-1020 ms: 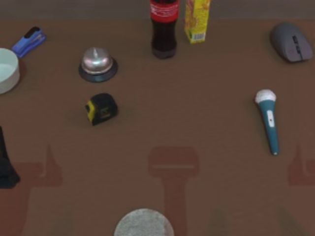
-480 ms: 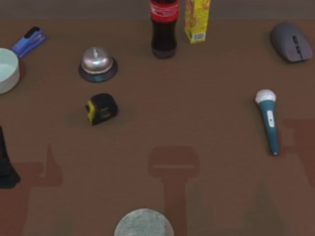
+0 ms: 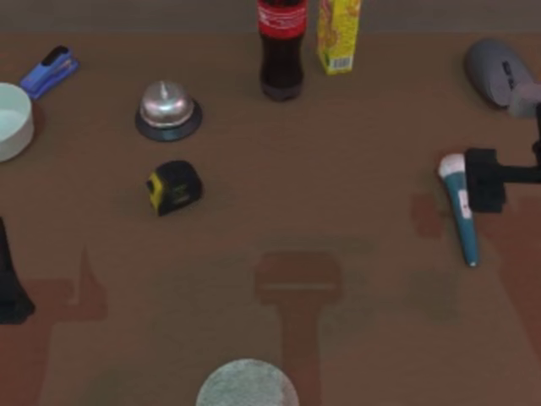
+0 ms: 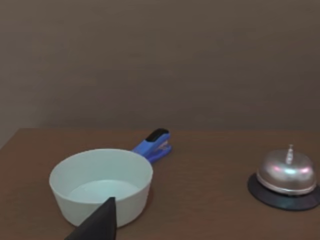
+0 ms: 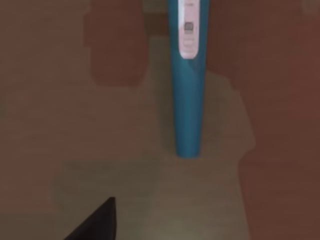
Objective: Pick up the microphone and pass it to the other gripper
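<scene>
The microphone (image 3: 460, 205) is seen lying flat on the table (image 3: 338, 169), directly beside and partly under the right gripper (image 3: 483, 180); whether its fingers are parted cannot be told. The left gripper (image 3: 10, 283) is parked far left.

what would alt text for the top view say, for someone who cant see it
Seen from above, the right gripper reaches in from the table's right edge beside the microphone, which lies flat on the brown table. The left gripper sits parked at the left edge, with a bell, tape measure and cola bottle farther off.
</scene>
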Action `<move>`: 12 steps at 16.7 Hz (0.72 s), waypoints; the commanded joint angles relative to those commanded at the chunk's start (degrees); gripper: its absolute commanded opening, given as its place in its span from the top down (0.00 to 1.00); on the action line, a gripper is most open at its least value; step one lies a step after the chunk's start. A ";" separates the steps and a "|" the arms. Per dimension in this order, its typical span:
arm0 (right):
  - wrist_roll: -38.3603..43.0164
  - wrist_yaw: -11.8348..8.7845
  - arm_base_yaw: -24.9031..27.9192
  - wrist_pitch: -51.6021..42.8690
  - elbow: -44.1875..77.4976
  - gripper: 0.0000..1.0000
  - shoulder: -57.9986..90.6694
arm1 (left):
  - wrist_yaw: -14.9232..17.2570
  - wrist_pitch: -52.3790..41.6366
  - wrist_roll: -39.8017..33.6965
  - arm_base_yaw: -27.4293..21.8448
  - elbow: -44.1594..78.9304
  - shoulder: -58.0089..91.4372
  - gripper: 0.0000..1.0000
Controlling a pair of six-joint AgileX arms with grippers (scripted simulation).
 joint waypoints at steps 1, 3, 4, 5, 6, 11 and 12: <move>0.72 0.05 0.64 -2.00 3.01 0.00 3.99 | 0.00 0.00 0.00 0.00 0.00 0.00 0.00; 1.93 0.10 1.73 -5.29 8.21 0.00 10.87 | 0.00 0.00 0.00 0.00 0.00 0.00 0.00; 2.42 0.12 2.17 -6.56 10.32 0.00 13.48 | 0.00 0.00 0.00 0.00 0.00 0.00 0.00; 2.80 0.12 2.52 -7.56 12.02 0.00 15.48 | 0.00 0.00 0.00 0.00 0.00 0.00 0.00; 3.08 0.13 2.78 -8.27 13.27 0.00 16.89 | 0.00 0.00 0.00 0.00 0.00 0.00 0.00; 3.30 0.13 2.99 -8.85 14.31 0.00 17.97 | 0.00 0.00 0.00 0.00 0.00 0.00 0.00; 3.25 0.11 2.68 -8.73 14.14 0.00 17.80 | 0.00 0.00 0.00 0.00 0.00 0.00 0.00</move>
